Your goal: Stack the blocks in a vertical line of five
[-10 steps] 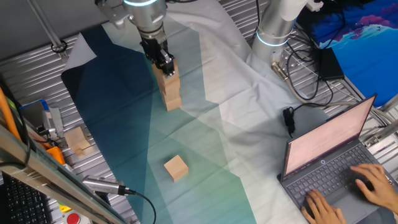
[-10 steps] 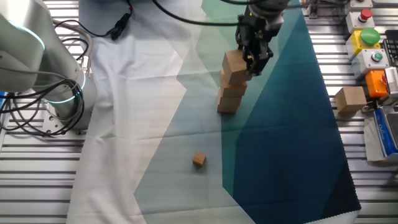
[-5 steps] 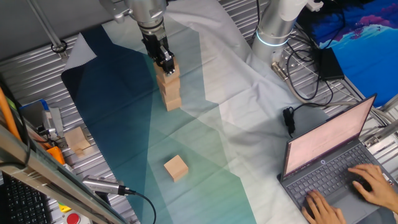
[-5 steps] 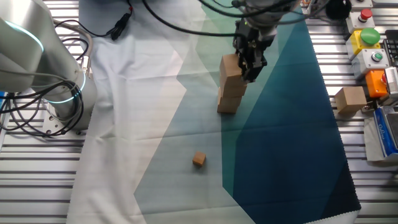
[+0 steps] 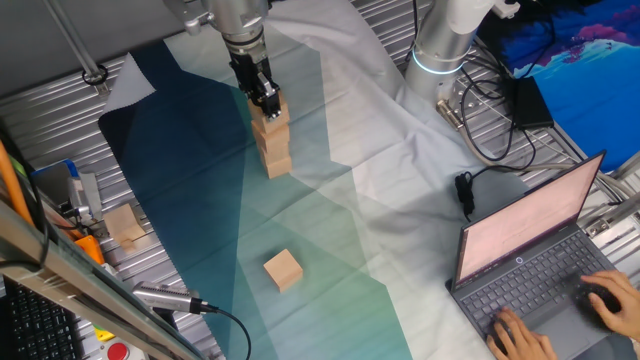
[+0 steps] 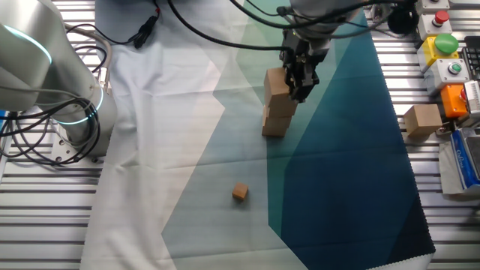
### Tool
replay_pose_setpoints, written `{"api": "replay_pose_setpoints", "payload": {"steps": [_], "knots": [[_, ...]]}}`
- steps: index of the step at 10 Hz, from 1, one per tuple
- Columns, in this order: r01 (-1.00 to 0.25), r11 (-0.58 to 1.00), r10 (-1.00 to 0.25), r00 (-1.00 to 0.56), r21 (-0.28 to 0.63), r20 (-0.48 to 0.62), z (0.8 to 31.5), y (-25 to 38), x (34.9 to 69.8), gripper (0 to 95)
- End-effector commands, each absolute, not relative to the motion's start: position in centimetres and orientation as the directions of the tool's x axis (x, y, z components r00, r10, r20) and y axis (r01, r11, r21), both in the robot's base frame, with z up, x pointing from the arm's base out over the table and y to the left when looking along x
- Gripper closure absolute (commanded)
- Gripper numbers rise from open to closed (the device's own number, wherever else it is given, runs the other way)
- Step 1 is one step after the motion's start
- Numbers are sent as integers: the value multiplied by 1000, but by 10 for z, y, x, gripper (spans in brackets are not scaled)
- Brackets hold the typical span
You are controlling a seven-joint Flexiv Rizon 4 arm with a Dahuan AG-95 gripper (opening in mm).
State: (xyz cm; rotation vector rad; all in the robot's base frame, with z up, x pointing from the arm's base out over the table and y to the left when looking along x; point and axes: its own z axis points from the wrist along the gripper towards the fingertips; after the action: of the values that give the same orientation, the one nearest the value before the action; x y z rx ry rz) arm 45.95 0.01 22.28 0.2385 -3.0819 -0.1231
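Observation:
A stack of three light-tan blocks [image 5: 274, 148] [image 6: 276, 112] stands on the teal part of the cloth. The top block [image 5: 272, 114] [image 6: 274, 81] sits slightly off-line on the two below. My gripper [image 5: 266, 100] [image 6: 300, 81] comes down from above and is shut on this top block, its dark fingers covering part of it. Another block [image 5: 124, 224] [image 6: 423, 120] lies off the cloth on the metal table beside the orange device. A smaller, darker wooden cube [image 5: 283, 270] [image 6: 240, 193] lies alone on the cloth, well away from the stack.
A second robot base [image 5: 440, 50] [image 6: 60, 97] with cables stands beside the white cloth. A laptop [image 5: 530, 260] with a person's hands on it is at one side. A button box [image 6: 444, 45] and tools [image 5: 160, 298] line the table edge.
The gripper and the top block it holds have shifted slightly sideways over the stack. The typing hands moved on the laptop.

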Motion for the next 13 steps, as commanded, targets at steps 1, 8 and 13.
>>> {"api": "replay_pose_setpoints", "payload": {"steps": [1, 8, 13], "knots": [[-149, 985, -153, -987, 86, 41, 223, 1, 459, 950], [-152, 985, -156, -987, 75, 40, 220, 5, 461, 950], [-160, 986, -163, -986, 55, 42, 218, 6, 461, 950]]}}
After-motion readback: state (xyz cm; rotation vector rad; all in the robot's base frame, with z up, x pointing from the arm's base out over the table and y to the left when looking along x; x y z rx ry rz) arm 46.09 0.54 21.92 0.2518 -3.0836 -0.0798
